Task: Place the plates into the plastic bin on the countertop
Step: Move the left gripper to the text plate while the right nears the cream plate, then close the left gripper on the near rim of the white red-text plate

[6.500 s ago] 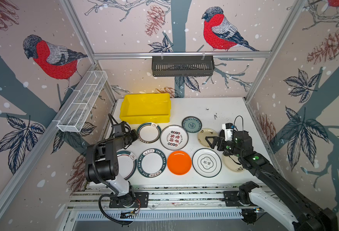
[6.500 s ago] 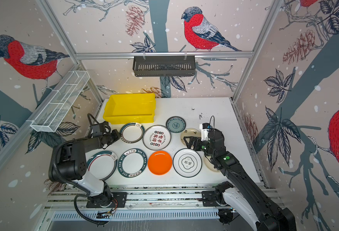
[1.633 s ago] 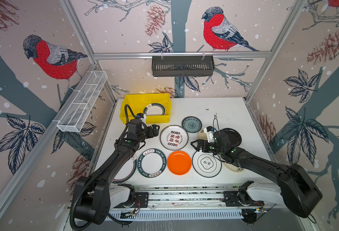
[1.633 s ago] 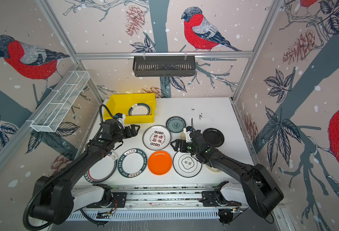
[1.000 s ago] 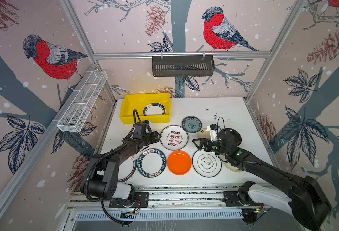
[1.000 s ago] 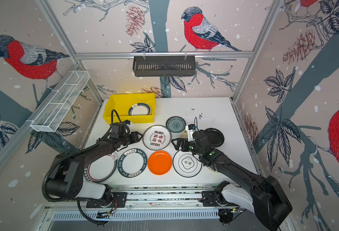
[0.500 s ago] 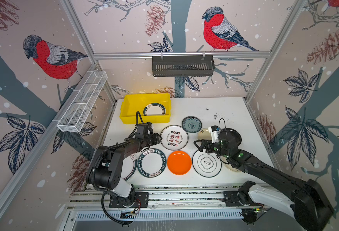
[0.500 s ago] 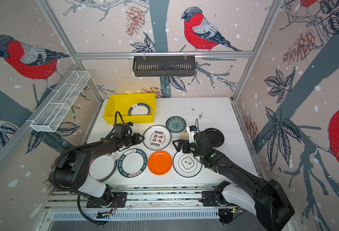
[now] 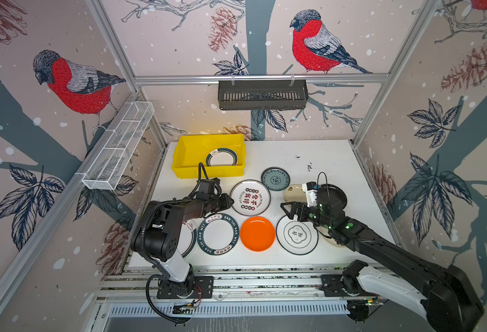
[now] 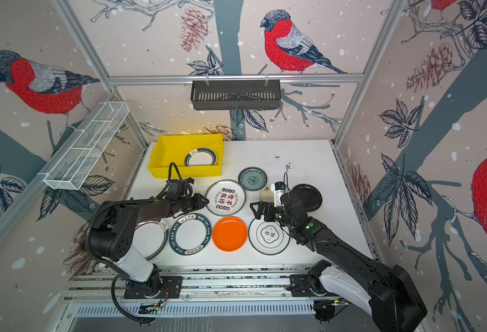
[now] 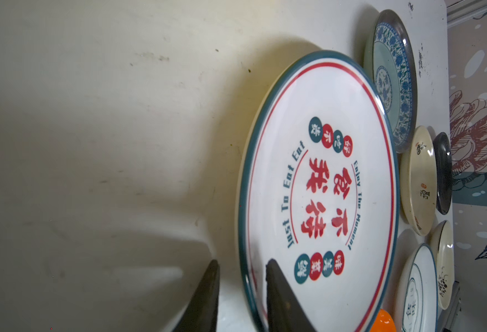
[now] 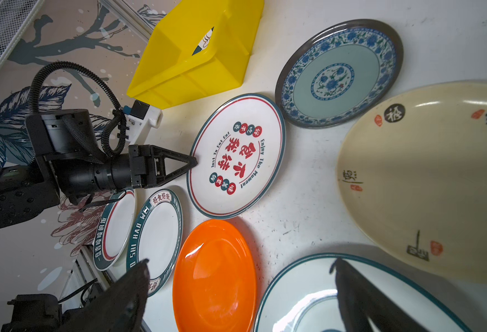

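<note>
The left arm lies low and stretched across the countertop (image 9: 322, 161), with the left gripper (image 9: 231, 201) level with the left edge of the red-lettered plate (image 9: 250, 198). In the left wrist view its jaws stand narrow, astride that rim: one finger (image 11: 276, 296) is over the plate and the other over bare table with a sliver of white showing beside the edge, so nothing is clamped. The right gripper (image 9: 291, 211) hangs spread wide above a white plate (image 9: 297, 234) with two dark characters, holding nothing. The red-lettered plate reads "Just To Eat Eat" and "Enjoy The Moment"; a lettered-rim plate (image 9: 218, 234) reads "HAO SHI HAO WEI". The plastic bin (image 9: 184, 163) sits at the far left corner with one green-rimmed plate (image 9: 222, 157) inside. The other plates lie close together — the table's far right is bare.
</note>
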`<move>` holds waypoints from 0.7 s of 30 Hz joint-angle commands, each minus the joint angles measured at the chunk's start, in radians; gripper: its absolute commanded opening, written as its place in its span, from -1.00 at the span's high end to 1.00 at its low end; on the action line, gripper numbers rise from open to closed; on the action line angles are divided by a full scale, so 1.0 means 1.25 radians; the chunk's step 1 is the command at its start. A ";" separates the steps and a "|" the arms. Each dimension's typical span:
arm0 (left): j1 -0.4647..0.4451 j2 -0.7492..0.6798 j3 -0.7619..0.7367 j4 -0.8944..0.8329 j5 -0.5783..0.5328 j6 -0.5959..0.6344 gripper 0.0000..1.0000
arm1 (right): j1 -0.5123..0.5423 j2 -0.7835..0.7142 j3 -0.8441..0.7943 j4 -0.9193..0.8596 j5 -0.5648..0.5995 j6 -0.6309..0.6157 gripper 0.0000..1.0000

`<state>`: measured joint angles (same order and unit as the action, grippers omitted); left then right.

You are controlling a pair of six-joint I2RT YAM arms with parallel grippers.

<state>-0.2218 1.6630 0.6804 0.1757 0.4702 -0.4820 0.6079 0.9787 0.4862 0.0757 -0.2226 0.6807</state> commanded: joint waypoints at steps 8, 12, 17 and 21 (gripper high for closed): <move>-0.004 0.024 0.000 0.052 0.014 -0.021 0.44 | -0.001 -0.024 -0.007 -0.021 0.023 0.004 -1.00; -0.007 0.025 0.006 0.048 0.005 -0.020 0.48 | 0.000 -0.028 -0.009 -0.022 0.025 0.006 -0.99; -0.009 0.028 0.013 0.030 -0.014 -0.014 0.55 | 0.000 -0.032 -0.009 -0.026 0.030 0.009 -1.00; -0.018 0.023 0.021 0.003 -0.047 -0.003 0.58 | -0.001 -0.033 -0.009 -0.030 0.035 0.012 -0.99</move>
<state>-0.2390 1.6955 0.6979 0.2115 0.4469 -0.4984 0.6067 0.9417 0.4763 0.0380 -0.1905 0.6846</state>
